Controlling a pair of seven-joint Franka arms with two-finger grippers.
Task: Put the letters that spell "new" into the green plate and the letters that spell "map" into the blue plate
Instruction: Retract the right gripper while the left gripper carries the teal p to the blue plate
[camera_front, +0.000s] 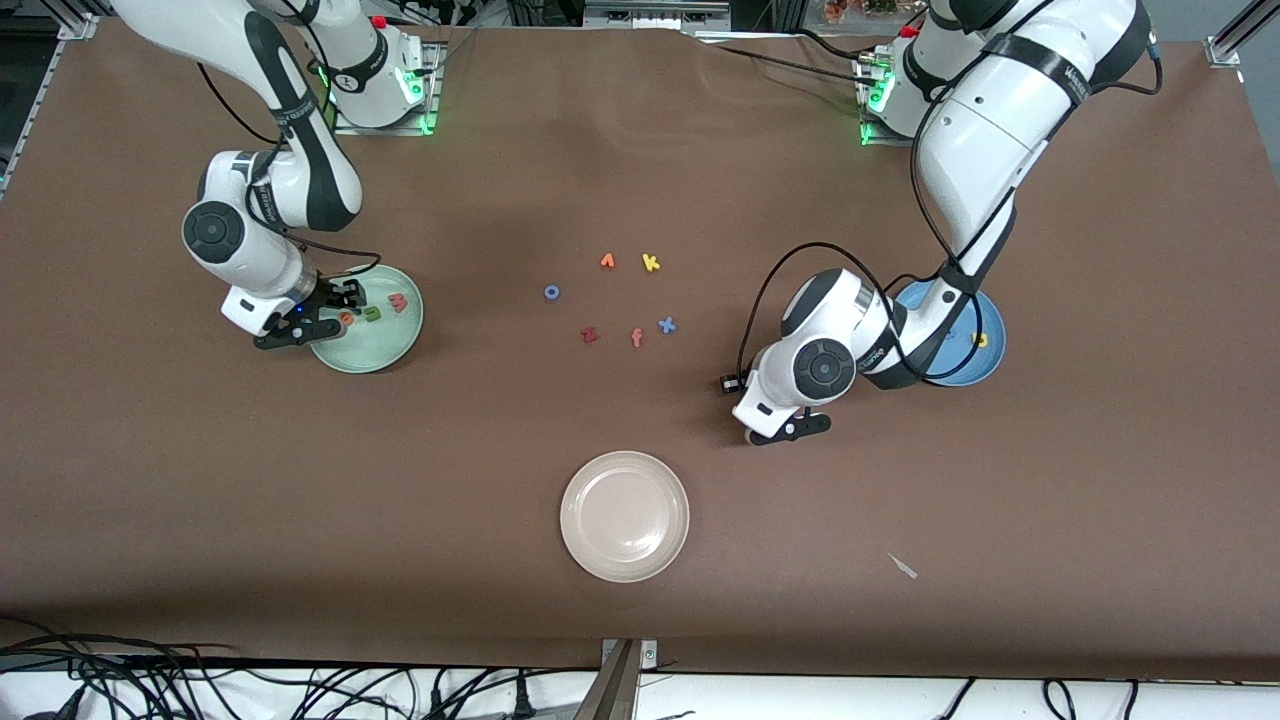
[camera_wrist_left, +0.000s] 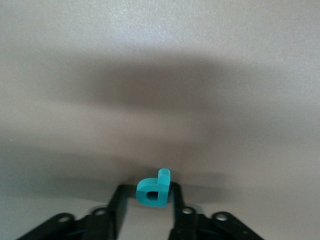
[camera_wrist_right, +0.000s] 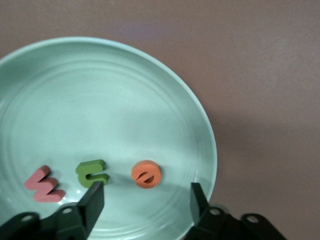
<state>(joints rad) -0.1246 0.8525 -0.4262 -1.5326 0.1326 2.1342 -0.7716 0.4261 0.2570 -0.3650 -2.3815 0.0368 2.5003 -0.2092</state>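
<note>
The green plate (camera_front: 385, 350) (camera_wrist_right: 165, 95) holds three letters in a row: the orange e (camera_front: 347, 318) (camera_wrist_right: 146, 174), the green n (camera_front: 373, 313) (camera_wrist_right: 91, 172) and the pink w (camera_front: 399, 302) (camera_wrist_right: 45, 184). My right gripper (camera_front: 340, 305) (camera_wrist_right: 146, 196) hangs open just over the e, touching none of them. My left gripper (camera_front: 772, 422) (camera_wrist_left: 148, 195) is down at the bare tabletop beside the blue plate (camera_front: 975, 365), closing on the teal p (camera_wrist_left: 152, 192). A yellow a (camera_front: 980, 340) lies in the blue plate, which the left arm partly hides. No blue m shows.
Loose letters lie mid-table: an orange one (camera_front: 607, 261), yellow k (camera_front: 651, 262), blue o (camera_front: 551, 292), dark red z (camera_front: 589, 335), salmon f (camera_front: 637, 338), blue x (camera_front: 667, 324). A beige plate (camera_front: 625, 560) sits nearer the front camera, with a white scrap (camera_front: 903, 565) beside it.
</note>
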